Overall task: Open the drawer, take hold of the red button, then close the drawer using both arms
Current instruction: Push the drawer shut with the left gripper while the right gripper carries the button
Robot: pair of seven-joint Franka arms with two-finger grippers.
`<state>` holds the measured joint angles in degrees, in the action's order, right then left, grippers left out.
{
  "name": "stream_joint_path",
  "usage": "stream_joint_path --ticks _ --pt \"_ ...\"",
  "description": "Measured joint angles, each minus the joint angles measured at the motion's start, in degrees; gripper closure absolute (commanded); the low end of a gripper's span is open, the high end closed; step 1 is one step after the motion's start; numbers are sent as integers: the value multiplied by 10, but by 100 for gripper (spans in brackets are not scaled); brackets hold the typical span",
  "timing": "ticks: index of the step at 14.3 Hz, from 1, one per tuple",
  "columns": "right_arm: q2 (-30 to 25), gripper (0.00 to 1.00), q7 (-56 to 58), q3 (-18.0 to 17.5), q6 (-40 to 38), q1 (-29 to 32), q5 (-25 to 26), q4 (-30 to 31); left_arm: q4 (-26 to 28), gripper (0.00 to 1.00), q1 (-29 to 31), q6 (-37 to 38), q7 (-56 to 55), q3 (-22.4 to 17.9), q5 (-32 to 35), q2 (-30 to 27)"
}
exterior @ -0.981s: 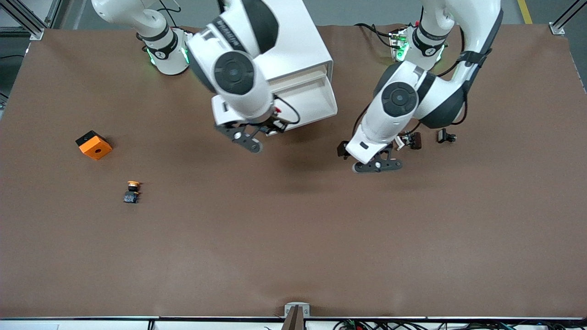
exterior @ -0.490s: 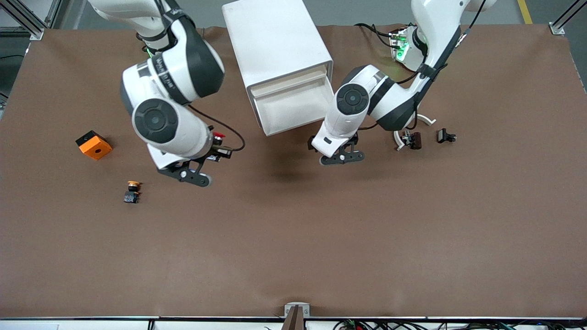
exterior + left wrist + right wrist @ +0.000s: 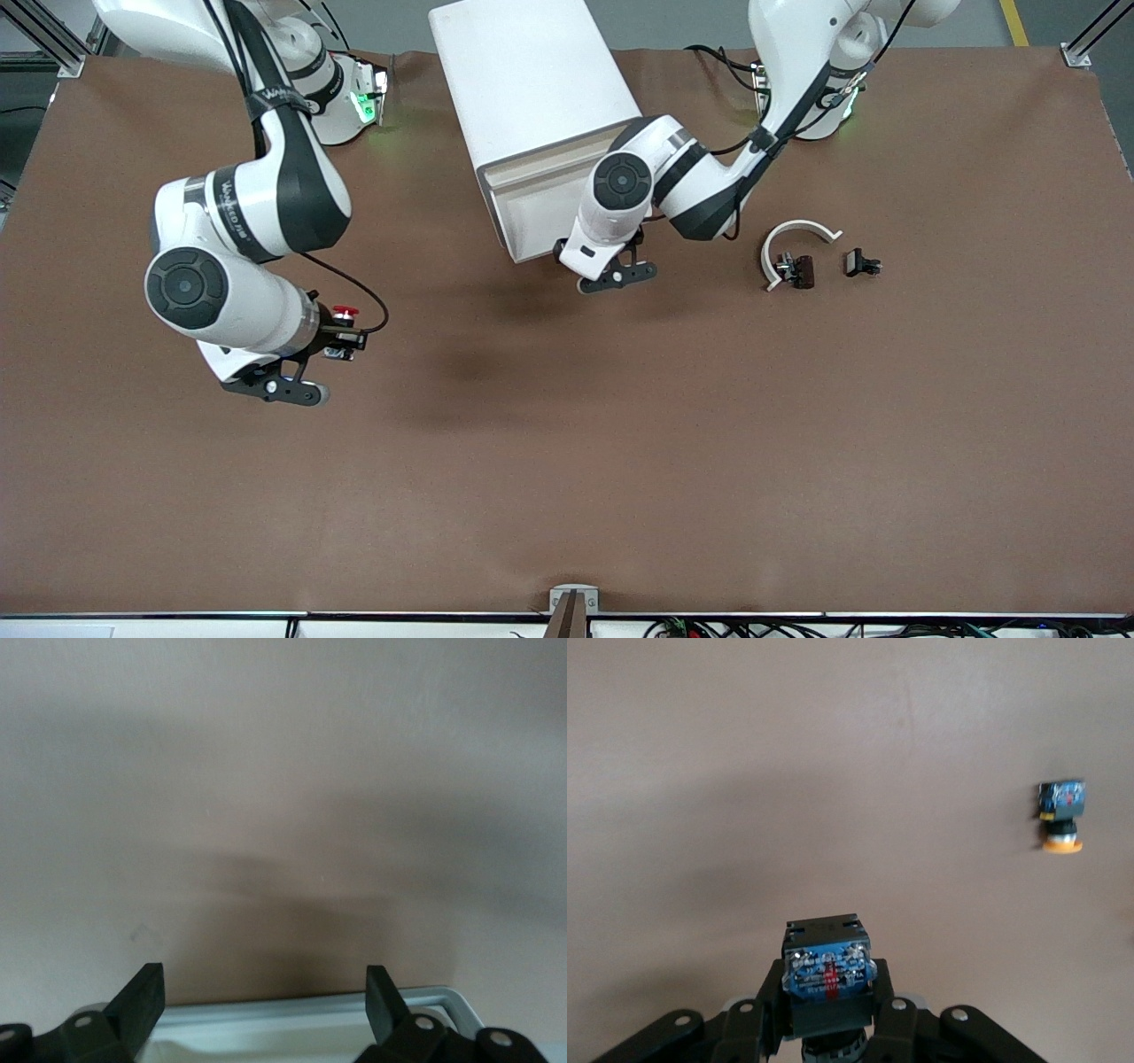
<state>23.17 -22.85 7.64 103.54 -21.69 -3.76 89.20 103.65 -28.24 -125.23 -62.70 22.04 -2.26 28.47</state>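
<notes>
We hold button point(image 3: 829, 973) pinched in right gripper point(image 3: 330, 341); drawer point(image 3: 542, 208) open; left gripper point(image 3: 617, 270) spread at its front; closing left.

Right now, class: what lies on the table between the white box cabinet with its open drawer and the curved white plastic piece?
Only the left gripper, open at the drawer of the cabinet; the front view shows bare brown table from there to the white piece.

Lower half of the front frame: right gripper and a small part at left, else bare table point(image 3: 620, 496), free passage. Upper centre: cabinet point(image 3: 523, 80) with open drawer point(image 3: 540, 213) blocks passage. Centre right: small parts point(image 3: 802, 266).
</notes>
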Motion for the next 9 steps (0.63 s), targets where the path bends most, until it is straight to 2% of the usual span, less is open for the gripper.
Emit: stream_joint_path --ticks 4,9 --pt "-36 100 33 0 116 37 18 133 -1 0 -45 3 -99 1 0 4" --pt "-46 100 33 1 225 61 28 223 -1 0 -97 7 -187 1 -12 15"
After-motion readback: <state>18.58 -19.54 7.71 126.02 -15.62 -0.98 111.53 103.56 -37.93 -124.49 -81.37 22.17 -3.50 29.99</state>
